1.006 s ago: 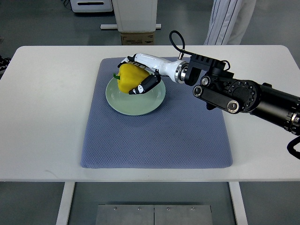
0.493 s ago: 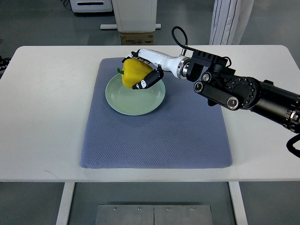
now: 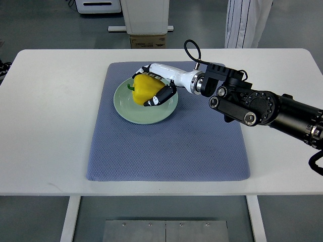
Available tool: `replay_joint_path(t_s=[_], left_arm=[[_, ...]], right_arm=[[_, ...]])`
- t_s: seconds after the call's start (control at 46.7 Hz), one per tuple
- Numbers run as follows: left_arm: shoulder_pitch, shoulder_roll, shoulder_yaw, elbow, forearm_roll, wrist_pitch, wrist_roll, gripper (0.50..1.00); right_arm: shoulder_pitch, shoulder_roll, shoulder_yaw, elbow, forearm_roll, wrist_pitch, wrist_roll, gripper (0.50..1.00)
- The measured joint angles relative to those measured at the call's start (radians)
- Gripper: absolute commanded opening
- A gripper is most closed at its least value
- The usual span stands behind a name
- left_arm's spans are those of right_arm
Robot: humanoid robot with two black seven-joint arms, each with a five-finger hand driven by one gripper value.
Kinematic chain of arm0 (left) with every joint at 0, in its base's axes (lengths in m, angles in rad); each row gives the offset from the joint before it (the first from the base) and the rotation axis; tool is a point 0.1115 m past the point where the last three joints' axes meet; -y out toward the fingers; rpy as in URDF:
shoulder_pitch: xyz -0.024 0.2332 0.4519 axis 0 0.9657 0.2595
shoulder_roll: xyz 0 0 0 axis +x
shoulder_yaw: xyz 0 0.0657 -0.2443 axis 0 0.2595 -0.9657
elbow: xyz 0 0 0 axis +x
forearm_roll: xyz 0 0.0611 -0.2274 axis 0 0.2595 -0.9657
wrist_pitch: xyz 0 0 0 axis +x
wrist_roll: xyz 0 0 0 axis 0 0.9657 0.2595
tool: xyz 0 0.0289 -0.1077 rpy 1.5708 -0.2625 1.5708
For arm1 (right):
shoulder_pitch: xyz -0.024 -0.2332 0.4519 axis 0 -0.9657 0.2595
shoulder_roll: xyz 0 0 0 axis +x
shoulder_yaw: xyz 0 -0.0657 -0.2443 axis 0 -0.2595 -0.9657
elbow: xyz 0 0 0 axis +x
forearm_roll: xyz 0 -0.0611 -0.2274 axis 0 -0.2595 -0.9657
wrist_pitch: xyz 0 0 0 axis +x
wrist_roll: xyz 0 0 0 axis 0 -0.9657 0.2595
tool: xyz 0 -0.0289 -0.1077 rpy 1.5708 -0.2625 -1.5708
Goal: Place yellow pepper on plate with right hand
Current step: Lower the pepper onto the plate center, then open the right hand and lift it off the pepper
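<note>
A yellow pepper (image 3: 145,88) with a green stem is over the pale green plate (image 3: 134,112), which sits at the back left of the blue-grey mat (image 3: 169,146). My right hand (image 3: 154,86) reaches in from the right and is shut on the pepper, with fingers curled round its back and front. I cannot tell whether the pepper's underside touches the plate. The left arm is out of view.
The mat lies on a white table (image 3: 45,126). A person in striped trousers (image 3: 245,22) stands behind the table at the back right. A white machine base with a cardboard box (image 3: 148,40) is behind the table's middle.
My right hand rose a little toward the back with the pepper, then came back down and forward over the plate.
</note>
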Motion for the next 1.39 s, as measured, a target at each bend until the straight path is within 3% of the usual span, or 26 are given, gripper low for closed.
replay_joint_path(t_s=[0.064, 0.171, 0.278, 0.343, 0.385, 0.578, 1.263, 1.392], left_arm=[[0.000, 0.000, 0.000, 0.000, 0.000, 0.000, 0.000, 1.000], [0.000, 0.000, 0.000, 0.000, 0.000, 0.000, 0.000, 1.000], [0.000, 0.000, 0.000, 0.001, 0.000, 0.000, 0.000, 1.000], [0.000, 0.000, 0.000, 0.001, 0.000, 0.000, 0.000, 1.000], [0.000, 0.000, 0.000, 0.001, 0.000, 0.000, 0.000, 1.000], [0.000, 0.000, 0.000, 0.001, 0.000, 0.000, 0.000, 1.000], [0.000, 0.000, 0.000, 0.000, 0.000, 0.000, 0.000, 1.000], [0.000, 0.000, 0.000, 0.000, 0.000, 0.000, 0.000, 1.000]], right_arm=[[-0.009, 0.000, -0.004, 0.000, 0.000, 0.000, -0.004, 0.500], [-0.017, 0.000, -0.005, -0.002, 0.000, -0.001, -0.009, 0.625], [-0.026, 0.000, -0.005, -0.002, 0.003, -0.002, -0.012, 0.784], [-0.027, 0.000, -0.005, -0.004, 0.003, -0.003, -0.012, 0.943], [-0.027, 0.000, -0.005, -0.005, 0.004, -0.004, -0.013, 0.972], [-0.028, 0.000, -0.001, -0.008, 0.018, -0.008, -0.014, 0.995], [-0.071, 0.000, 0.148, -0.073, 0.114, -0.011, -0.013, 0.993], [-0.091, -0.050, 0.183, -0.072, 0.174, -0.011, -0.011, 0.993]])
